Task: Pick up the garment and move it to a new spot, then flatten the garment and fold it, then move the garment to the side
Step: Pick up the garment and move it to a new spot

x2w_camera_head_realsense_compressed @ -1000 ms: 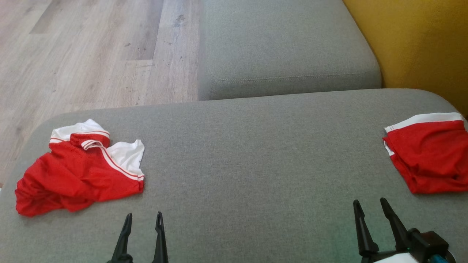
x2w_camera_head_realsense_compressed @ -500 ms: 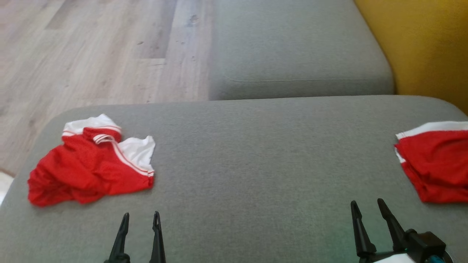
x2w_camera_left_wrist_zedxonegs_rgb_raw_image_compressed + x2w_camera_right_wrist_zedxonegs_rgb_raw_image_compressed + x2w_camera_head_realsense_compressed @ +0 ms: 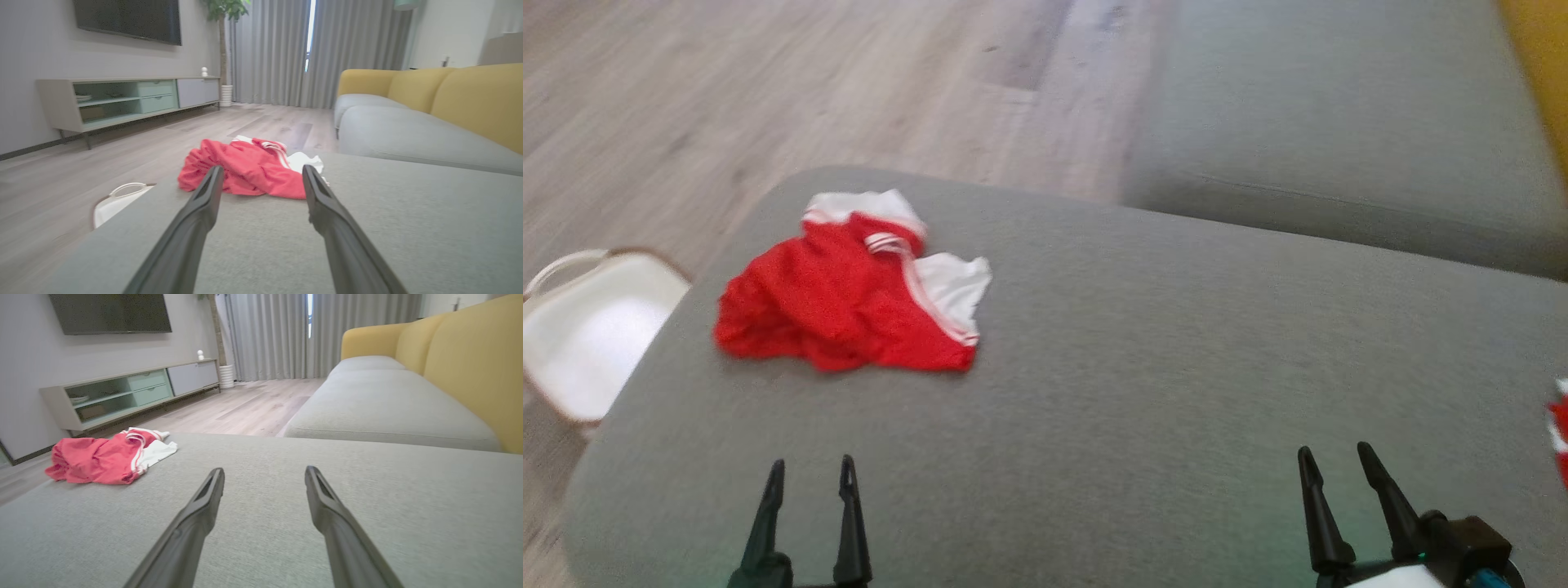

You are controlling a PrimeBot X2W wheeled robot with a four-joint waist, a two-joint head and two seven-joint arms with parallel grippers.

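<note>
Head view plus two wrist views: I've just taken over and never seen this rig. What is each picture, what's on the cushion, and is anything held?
This is a wheeled robot with two arms, each ending in two long dark fingers. The head view looks down from its head: the left gripper is at lower left, the right gripper at lower right. Each wrist view looks along that arm's own fingers, the two dark prongs rising from the bottom. On the grey sofa cushion lies a crumpled red and white garment, ahead of the left gripper. A sliver of another red garment shows at the right edge. A white container stands on the floor beside the cushion. Both grippers are open and hold nothing.
</note>
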